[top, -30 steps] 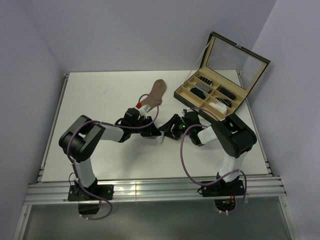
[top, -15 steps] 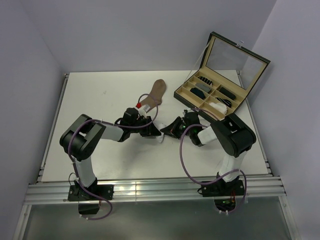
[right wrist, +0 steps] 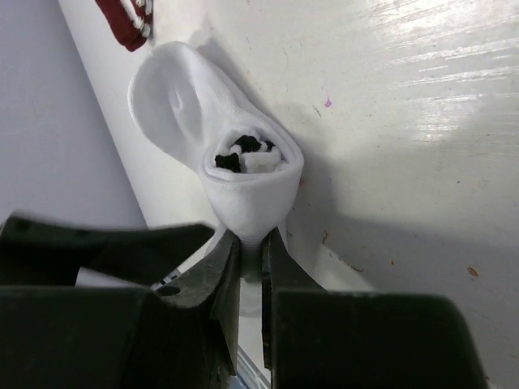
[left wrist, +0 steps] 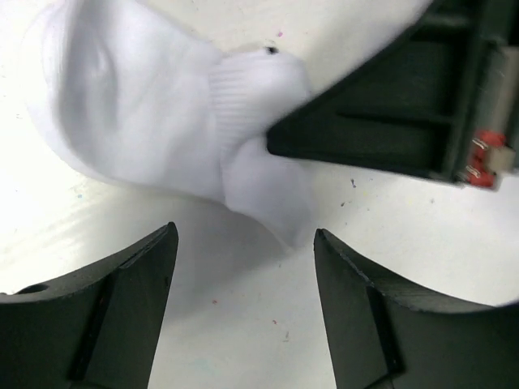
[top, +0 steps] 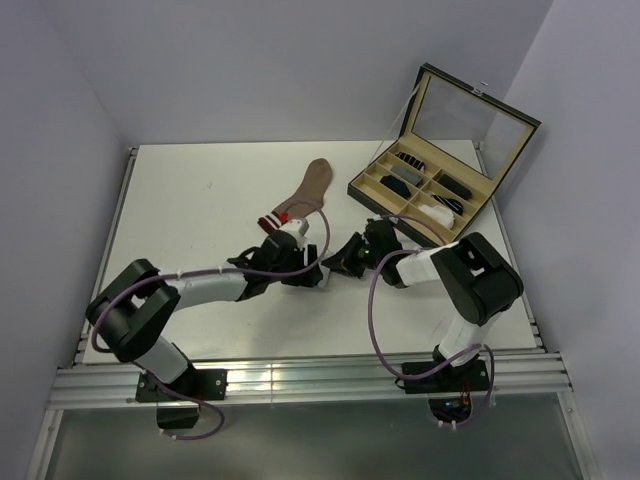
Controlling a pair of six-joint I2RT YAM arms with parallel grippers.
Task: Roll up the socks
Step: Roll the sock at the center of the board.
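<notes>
- The white sock (left wrist: 154,113) lies on the table (top: 180,200) between the two grippers, near the middle of the board and partly rolled into a loose bundle
- The right gripper (right wrist: 250,243) is clenched on a thin fold at one end of that bundle, with cloth squeezed flat between its jaws
- The left gripper (left wrist: 243,308) stands released, jaws wide apart just beside the bundle and holding nothing
- Seen from the right wrist, the bundle's long axis runs from the pinched fold away toward the striped cuff (right wrist: 130,20) of the tan sock (top: 315,183); its open end faces that camera, and dark stripe cloth shows inside the curl
- The tan sock is flat and unrolled beyond the grippers, its long axis slanting from the cuff at near left to the toe at far right, so the toe points toward the far edge
- Both socks should handle as light, soft and limp: they will sag, stretch and spring open if let go, but they are not fragile and not slippery
- A grip on one layer will probably only drag the cloth, so the better hold looks to be across the whole thickness of the roll, close to the tucked ribbed cuff
- The free side of the bundle opposite the pinch seems the sensible place for the open left jaws
</notes>
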